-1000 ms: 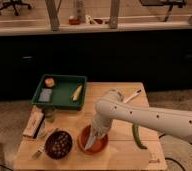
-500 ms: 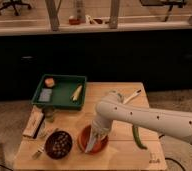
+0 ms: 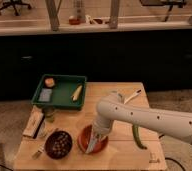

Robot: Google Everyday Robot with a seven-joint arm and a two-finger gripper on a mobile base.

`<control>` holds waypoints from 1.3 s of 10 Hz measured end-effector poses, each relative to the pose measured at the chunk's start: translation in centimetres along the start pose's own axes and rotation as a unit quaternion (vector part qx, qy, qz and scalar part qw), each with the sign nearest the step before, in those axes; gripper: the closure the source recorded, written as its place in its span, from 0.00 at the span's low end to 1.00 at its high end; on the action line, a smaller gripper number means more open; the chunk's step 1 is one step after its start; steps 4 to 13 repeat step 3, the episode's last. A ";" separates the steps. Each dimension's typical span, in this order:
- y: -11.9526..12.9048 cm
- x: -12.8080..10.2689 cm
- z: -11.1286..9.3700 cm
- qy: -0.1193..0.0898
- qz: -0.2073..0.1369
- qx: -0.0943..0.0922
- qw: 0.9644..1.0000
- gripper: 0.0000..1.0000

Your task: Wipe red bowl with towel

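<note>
The red bowl [image 3: 85,138] sits on the wooden table near its front edge, a little left of centre. My white arm reaches in from the right and bends down over it. My gripper [image 3: 97,137] points down into the bowl and presses a pale towel [image 3: 92,145] against the bowl's inside. The towel covers much of the bowl's middle and the gripper hides part of the right rim.
A dark bowl [image 3: 58,144] stands left of the red bowl. A green tray [image 3: 64,92] with an orange piece, a grey sponge and a yellow item is at the back left. A green object [image 3: 137,137] lies to the right. A box [image 3: 34,125] lies at the left edge.
My gripper and the towel have shifted slightly inside the red bowl. Everything else on the table stays where it was.
</note>
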 end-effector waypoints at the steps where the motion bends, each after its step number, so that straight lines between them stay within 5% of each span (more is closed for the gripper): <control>1: 0.3 0.4 -0.2 0.002 0.006 -0.001 1.000 1.00; 13: 0.4 1.0 -0.6 0.006 0.012 -0.004 1.000 1.00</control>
